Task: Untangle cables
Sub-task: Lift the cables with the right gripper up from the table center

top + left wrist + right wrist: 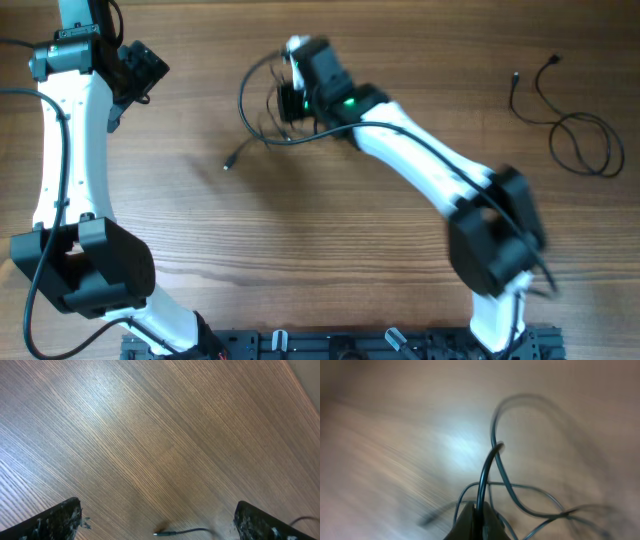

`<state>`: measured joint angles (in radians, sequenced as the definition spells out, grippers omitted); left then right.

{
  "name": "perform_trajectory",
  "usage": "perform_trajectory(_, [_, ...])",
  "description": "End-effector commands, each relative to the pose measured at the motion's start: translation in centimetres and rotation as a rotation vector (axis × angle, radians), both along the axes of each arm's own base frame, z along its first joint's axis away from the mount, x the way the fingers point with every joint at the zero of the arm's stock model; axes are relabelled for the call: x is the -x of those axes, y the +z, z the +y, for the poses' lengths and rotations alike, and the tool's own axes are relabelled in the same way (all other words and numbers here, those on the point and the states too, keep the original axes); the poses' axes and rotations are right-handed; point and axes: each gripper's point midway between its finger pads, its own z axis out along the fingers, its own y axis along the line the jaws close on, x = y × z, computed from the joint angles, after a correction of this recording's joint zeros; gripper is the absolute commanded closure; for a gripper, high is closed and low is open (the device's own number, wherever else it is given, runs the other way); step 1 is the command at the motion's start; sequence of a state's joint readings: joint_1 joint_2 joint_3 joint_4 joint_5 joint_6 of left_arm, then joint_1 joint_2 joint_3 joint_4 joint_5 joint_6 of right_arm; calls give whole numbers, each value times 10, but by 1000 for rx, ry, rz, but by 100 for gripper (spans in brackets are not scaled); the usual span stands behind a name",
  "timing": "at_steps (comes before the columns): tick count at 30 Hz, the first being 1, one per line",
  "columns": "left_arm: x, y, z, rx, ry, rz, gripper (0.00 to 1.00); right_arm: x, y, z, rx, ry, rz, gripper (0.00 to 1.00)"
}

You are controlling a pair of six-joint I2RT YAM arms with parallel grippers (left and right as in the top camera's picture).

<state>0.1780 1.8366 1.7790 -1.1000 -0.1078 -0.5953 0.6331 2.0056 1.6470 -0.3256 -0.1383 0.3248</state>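
Right gripper (477,510) is clamped fully closed on a strand of the cable tangle (262,105), which hangs over the upper centre of the table (350,230), just off the gripper's tip. The right wrist view is motion-blurred, but it shows one cord rising out of the pinched jaws and curving into a loop, with more loops crossing behind it. A loose plug end (228,165) trails out of the tangle toward the lower left and hangs above the wood. Left gripper (157,512) is spread wide, holding nothing, far left and well apart from the tangle. Its wrist view shows bare wood and one plug tip at the bottom edge. A separate cable (575,130) lies loosely coiled at the top right, untouched.
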Motion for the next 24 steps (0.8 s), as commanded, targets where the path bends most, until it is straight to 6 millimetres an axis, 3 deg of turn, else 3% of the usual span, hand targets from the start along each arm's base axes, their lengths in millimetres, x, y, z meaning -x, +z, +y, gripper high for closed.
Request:
perform_trajectory(1, [2, -6, 3, -18, -7, 22, 0, 24, 148, 8, -80, 233, -396, 96])
perform_trajectory(3, [2, -6, 3, -18, -7, 22, 0, 37, 192, 2, -65, 293, -563, 96])
perform_trajectory(4, [2, -6, 3, -18, -7, 22, 0, 41, 203, -1, -45, 311, -613, 96])
perform_trajectory(11, [2, -6, 3, -18, -7, 22, 0, 36, 193, -5, 14, 302, -619, 96])
perform_trajectory(16, [2, -6, 3, -18, -7, 22, 0, 23, 251, -12, -148, 144, -733, 96])
perform_trajectory(22, [2, -6, 3, -18, -7, 22, 0, 23, 265, -11, -195, 126, -768, 96])
perform_trajectory(24, [2, -6, 3, -18, -7, 22, 0, 23, 280, -12, -218, 120, -829, 96])
